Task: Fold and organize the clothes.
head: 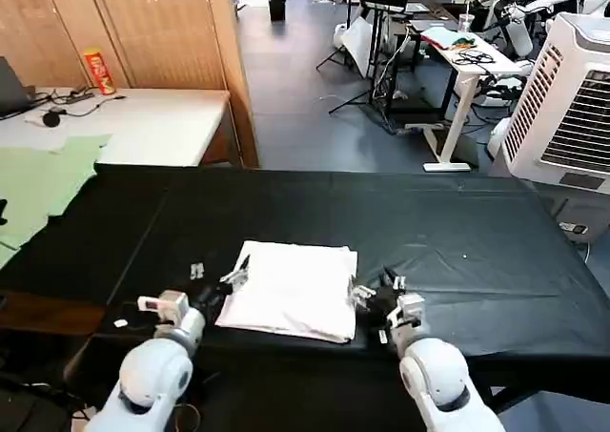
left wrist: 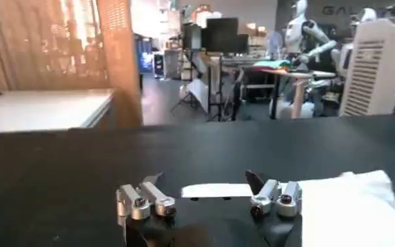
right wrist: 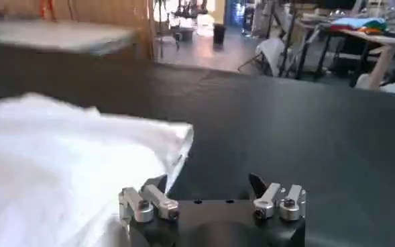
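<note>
White cotton T-shirt [head: 294, 289], plain side up, lies as a compact rectangle near the front edge of the black cloth-covered table [head: 457, 232]. It looks already folded at least once, with layered edges visible along the near side. My read: late in the fold sequence, between folds or ready for the last one or for tidying.

Left gripper [head: 215, 277] sits low over the table at the shirt's left edge, fingers spread wide. In the left wrist view one finger [left wrist: 275, 196] is right at the fabric's edge and the other [left wrist: 143, 199] is over bare black cloth. It grips nothing.

Right gripper [head: 375, 295] sits just beside the middle of the shirt's right edge, fingers apart and empty. In the right wrist view the shirt [right wrist: 56, 168] bulks up on one side of the fingers, and the far corner curls up slightly.

Next move, judged: each gripper has to slide a finger under its side edge, pinch all the layers, then lift evenly and fold across. Risk: catching only the top layer and undoing the stack.
</note>
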`<state>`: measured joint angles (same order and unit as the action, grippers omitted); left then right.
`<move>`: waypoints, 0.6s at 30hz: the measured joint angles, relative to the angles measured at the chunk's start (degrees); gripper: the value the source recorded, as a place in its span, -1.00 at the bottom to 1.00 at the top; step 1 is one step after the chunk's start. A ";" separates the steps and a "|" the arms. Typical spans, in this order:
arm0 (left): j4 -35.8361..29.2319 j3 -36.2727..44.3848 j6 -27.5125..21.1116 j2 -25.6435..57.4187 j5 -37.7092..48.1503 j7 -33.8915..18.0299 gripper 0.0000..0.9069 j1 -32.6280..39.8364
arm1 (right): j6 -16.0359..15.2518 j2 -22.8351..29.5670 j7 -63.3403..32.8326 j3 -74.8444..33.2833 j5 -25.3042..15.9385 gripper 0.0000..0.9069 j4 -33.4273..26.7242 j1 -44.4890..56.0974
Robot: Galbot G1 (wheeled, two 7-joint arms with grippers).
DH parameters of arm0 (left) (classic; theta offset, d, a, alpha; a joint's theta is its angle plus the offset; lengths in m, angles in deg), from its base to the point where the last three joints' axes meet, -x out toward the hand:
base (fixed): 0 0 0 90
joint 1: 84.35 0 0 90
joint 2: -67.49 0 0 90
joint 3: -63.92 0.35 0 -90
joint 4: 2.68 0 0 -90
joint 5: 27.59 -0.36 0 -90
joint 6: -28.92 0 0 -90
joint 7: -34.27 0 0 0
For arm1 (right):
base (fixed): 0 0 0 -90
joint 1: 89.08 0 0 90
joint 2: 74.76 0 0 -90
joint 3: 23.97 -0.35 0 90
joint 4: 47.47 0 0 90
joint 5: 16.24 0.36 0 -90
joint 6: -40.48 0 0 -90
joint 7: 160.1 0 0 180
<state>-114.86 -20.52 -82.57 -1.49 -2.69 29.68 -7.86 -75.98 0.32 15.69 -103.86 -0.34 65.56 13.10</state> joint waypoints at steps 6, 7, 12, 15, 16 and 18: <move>1.23 -2.43 -1.58 -1.21 11.35 0.67 0.94 -0.85 | 0.27 -0.80 -0.13 -2.38 3.05 0.94 5.25 2.30; 1.31 -2.73 -1.73 -1.36 13.03 0.64 0.94 -1.08 | 0.31 -0.81 -0.12 -2.51 3.14 0.94 5.74 2.58; 2.24 -3.52 -2.23 -2.25 21.09 0.56 0.94 -1.91 | 0.43 -0.57 -0.11 -2.64 3.31 0.94 7.15 2.95; 2.85 -3.59 -2.75 -2.59 24.05 0.54 0.89 -1.94 | 0.44 -0.58 -0.08 -2.72 3.39 0.94 7.83 3.00; 3.14 -3.70 -3.04 -2.70 25.18 0.47 0.74 -1.92 | 0.44 -0.61 -0.07 -2.81 3.41 0.94 7.98 3.05; 3.66 -4.02 -3.73 -2.78 28.01 0.20 -0.31 -1.79 | 0.48 -0.65 -0.07 -2.98 3.43 0.94 8.10 3.14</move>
<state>-111.20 -24.54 -86.31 -4.27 25.32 29.88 -9.65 -75.51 -0.33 15.62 -106.84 3.09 73.66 16.25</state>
